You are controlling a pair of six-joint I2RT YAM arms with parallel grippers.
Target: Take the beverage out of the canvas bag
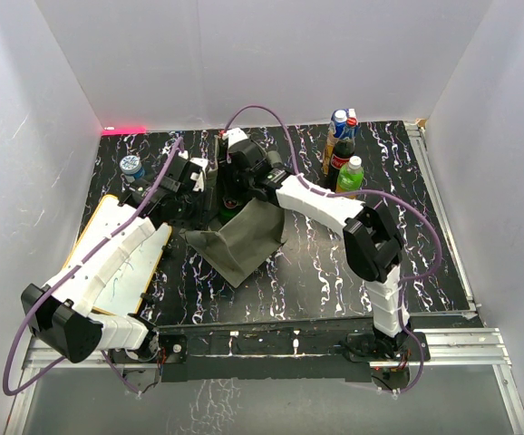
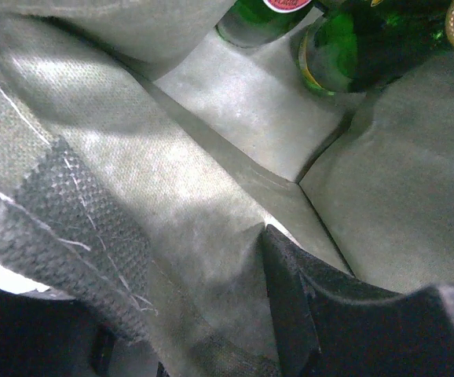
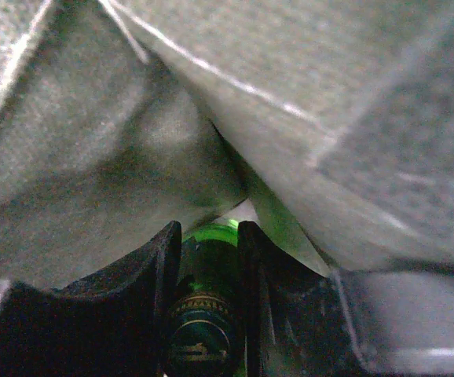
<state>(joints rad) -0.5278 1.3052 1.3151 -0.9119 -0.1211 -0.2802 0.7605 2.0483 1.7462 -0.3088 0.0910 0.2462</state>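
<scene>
The olive-grey canvas bag point(image 1: 248, 237) lies slumped mid-table, its mouth towards the back under both grippers. My left gripper point(image 1: 197, 181) is part open at the bag's fabric edge point(image 2: 203, 236), which shows between its fingers point(image 2: 329, 306). Past it, the left wrist view looks into the bag, where two dark green glass bottles point(image 2: 353, 47) point(image 2: 258, 16) lie on the floor. My right gripper point(image 1: 242, 172) is inside the bag's mouth. Its fingers point(image 3: 252, 259) are shut on the neck of a green bottle point(image 3: 205, 271) at its gold-banded label. Bag fabric point(image 3: 93, 141) hangs close over them.
Three drinks stand at the back right: a blue one point(image 1: 343, 122), a dark cola bottle point(image 1: 339, 154) and a green bottle point(image 1: 351, 174). A small capped bottle point(image 1: 131, 166) stands at the back left. A white, yellow-edged board point(image 1: 135, 263) lies at the left under my left arm.
</scene>
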